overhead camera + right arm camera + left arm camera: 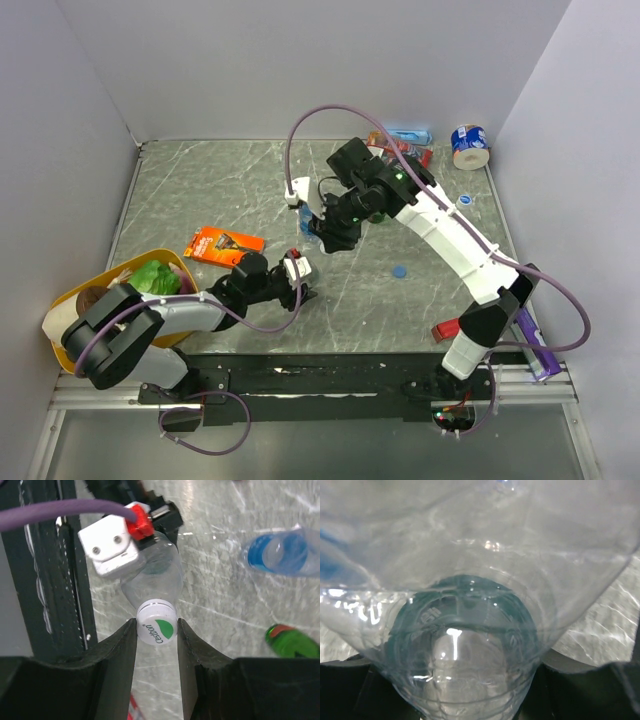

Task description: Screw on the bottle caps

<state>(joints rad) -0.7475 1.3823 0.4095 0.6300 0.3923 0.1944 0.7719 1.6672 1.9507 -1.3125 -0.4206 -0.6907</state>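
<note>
Overhead, above the marble tabletop, the left tool meets the right tool, the bottle between them barely visible. The left wrist view fills with that clear bottle, clamped in the left tool. Only the right wrist view shows the right tool pinching its white cap with a green mark

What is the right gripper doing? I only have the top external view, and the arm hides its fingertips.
Observer: The right wrist view shows the right gripper closed on a white-and-green cap.
Operator: Is that cap on a bottle?
Observer: Yes, it sits on the mouth of a clear bottle.
Operator: What holds the bottle?
Observer: The left gripper grips its far end, and the bottle's body fills the left wrist view.
</note>
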